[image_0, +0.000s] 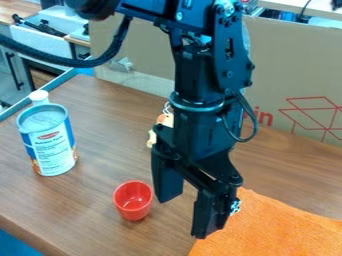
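My tool (180, 218) hangs open and empty near the red cup (133, 201). Looks like light, kinda slick plastic, so I'd pinch its rim (133, 182) gently.

Bright, diffuse light puts a small glint in the red cup (133, 211) and soft shadows on the table (80, 202).
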